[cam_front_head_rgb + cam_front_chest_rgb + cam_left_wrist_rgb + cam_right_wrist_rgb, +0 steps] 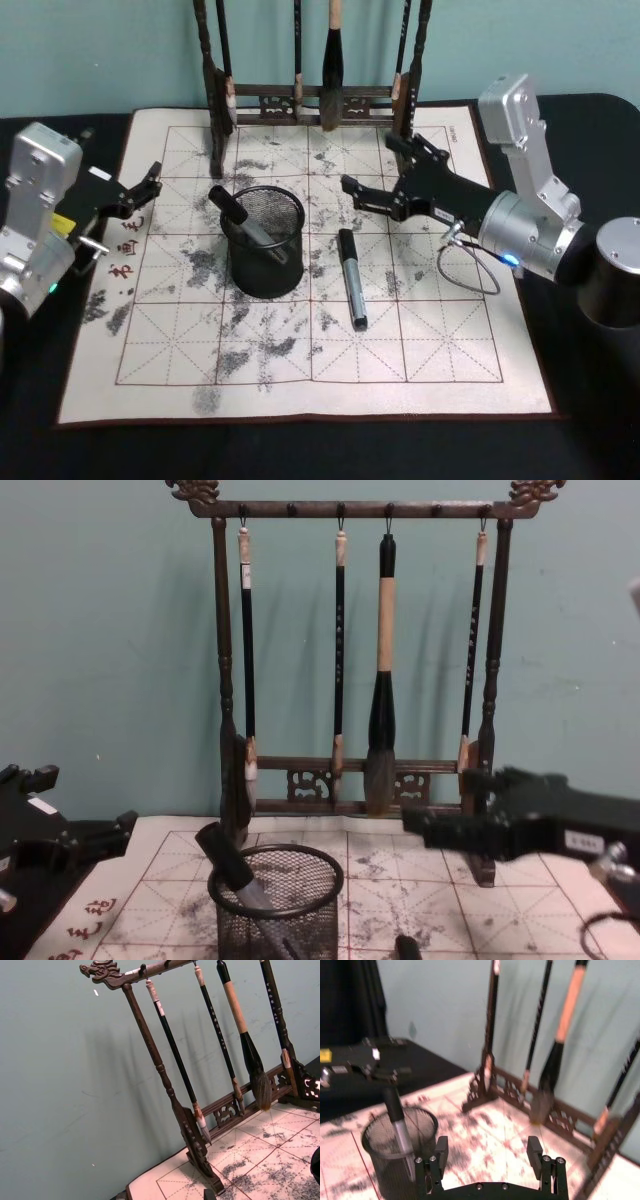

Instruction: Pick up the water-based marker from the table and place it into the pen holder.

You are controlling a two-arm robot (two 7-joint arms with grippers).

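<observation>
A black and silver water-based marker (351, 277) lies flat on the table's white mat (450, 350), just right of the pen holder (265, 243); its end shows in the chest view (407, 947). The pen holder (280, 900) (395, 1152) is a black mesh cup with another marker (240, 216) (397, 1115) (235, 865) leaning inside. My right gripper (372, 165) (487, 1150) (440, 825) hangs open and empty above the mat, behind the lying marker and right of the cup. At the mat's left edge my left gripper (148, 187) (100, 835) is open and holds nothing.
A tall dark wooden rack (310, 100) (350, 780) (190, 1125) hung with several brushes stands at the mat's back edge, close behind my right gripper. A cable loop (470, 270) hangs under the right wrist. Red characters (128, 243) mark the mat's left border.
</observation>
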